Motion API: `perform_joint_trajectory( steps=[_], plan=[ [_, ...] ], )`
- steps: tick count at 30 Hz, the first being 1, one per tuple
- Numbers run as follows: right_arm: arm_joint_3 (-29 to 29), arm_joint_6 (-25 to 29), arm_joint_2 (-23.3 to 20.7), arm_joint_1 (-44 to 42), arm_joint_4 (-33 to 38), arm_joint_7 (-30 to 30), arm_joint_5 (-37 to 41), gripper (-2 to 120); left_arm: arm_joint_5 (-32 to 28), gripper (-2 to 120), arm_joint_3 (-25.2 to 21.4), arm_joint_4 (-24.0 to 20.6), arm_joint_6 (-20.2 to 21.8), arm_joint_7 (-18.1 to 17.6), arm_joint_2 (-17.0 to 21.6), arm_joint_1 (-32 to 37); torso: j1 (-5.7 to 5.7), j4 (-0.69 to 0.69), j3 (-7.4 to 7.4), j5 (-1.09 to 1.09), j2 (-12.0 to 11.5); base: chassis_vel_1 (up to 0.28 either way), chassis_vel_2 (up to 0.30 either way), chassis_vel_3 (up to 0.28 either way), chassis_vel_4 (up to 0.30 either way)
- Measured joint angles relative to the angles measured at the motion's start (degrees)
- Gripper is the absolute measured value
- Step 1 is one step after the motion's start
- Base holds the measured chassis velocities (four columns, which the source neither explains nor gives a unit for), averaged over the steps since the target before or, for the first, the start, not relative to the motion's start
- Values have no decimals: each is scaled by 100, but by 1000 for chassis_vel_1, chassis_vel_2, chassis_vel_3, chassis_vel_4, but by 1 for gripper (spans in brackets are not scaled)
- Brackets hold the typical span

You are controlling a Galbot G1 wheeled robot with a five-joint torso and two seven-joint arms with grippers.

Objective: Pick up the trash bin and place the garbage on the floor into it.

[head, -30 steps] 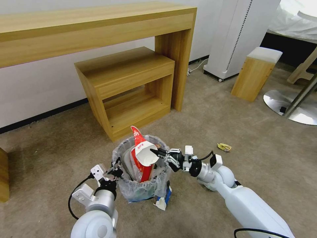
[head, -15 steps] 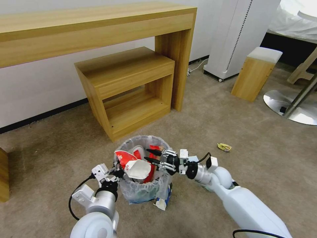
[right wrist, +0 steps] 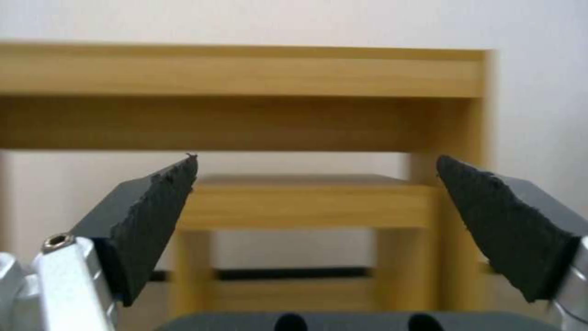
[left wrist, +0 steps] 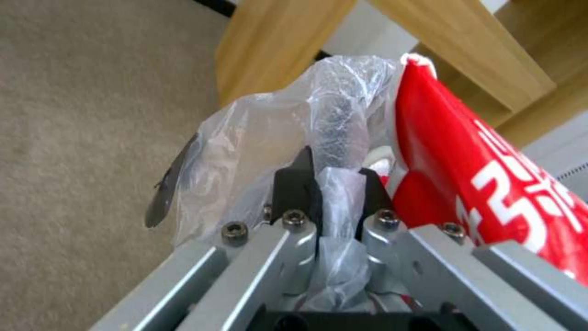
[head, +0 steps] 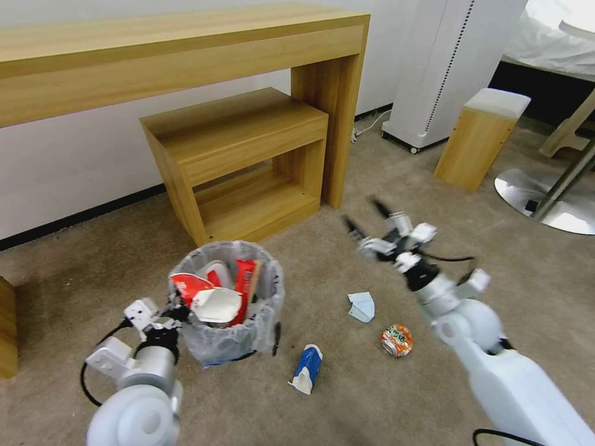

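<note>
Left gripper [head: 175, 314]: lower left of the head view; jaws clamped on the bin's bag at the near rim, seen close in the left wrist view [left wrist: 334, 193]
Bin [head: 232, 337]: lower left of centre, held by that rim; it now sits further left in the frame than a second ago, so it has been carried aside
Bin's look: small, round, pale under a crinkled whitish bag; crammed with a red-white cup [head: 207, 299] and red wrappers standing above the rim
Floor [head: 322, 415]: tan carpet; the move has uncovered a blue-white cup [head: 308, 368], a pale scrap [head: 361, 306] and a crushed can [head: 396, 339], all apart from the bin; work remains
Right gripper [head: 367, 222]: right of centre, lifted away from the bin, jaws wide apart and empty; the cup looks delivered
</note>
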Motion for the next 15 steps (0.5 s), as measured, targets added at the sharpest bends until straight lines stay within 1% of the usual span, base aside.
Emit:
perform_joint_trajectory(
  steps=[1, 2, 4, 5, 6, 9, 11, 15],
  plan=[
    [207, -4, 63, -218, 88, 114, -208, 100, -56, 3, -100, -20, 12, -2, 16, -6, 0, -1, 0, -1, 0, 0, 0, 0, 0],
    [207, -4, 63, -218, 88, 114, -208, 100, -56, 3, -100, -20, 12, -2, 16, -6, 0, -1, 0, -1, 0, 0, 0, 0, 0],
    [663, -139, 234, -679, 307, 303, -564, 100, -166, 3, -287, -38, 32, -3, 44, -27, 0, 0, 0, 1, 0, 0, 0, 0, 0],
    [870, -274, 317, -908, 459, 419, -686, 100, -229, 3, -386, -37, 38, -4, 58, -40, 0, -1, 0, -1, 0, 0, 0, 0, 0],
    [870, -274, 317, -908, 459, 419, -686, 100, -229, 3, -386, -37, 38, -4, 58, -40, 0, -1, 0, -1, 0, 0, 0, 0, 0],
    [1104, -512, 480, -1360, 755, 807, -779, 100, -403, 3, -640, 6, 68, -3, 101, -74, 0, -1, 0, -2, 0, 0, 0, 0, 0],
    [1117, -523, 515, -1423, 752, 872, -838, 100, -431, 3, -697, 25, 80, -3, 111, -85, -1, 0, -1, -2, 0, 0, 0, 0, 0],
    [1061, -478, 623, -1468, 503, 1015, -1135, 100, -494, 3, -772, 30, 110, -3, 116, -96, 0, 1, 0, 1, 0, 0, 0, 0, 0]
  ],
)
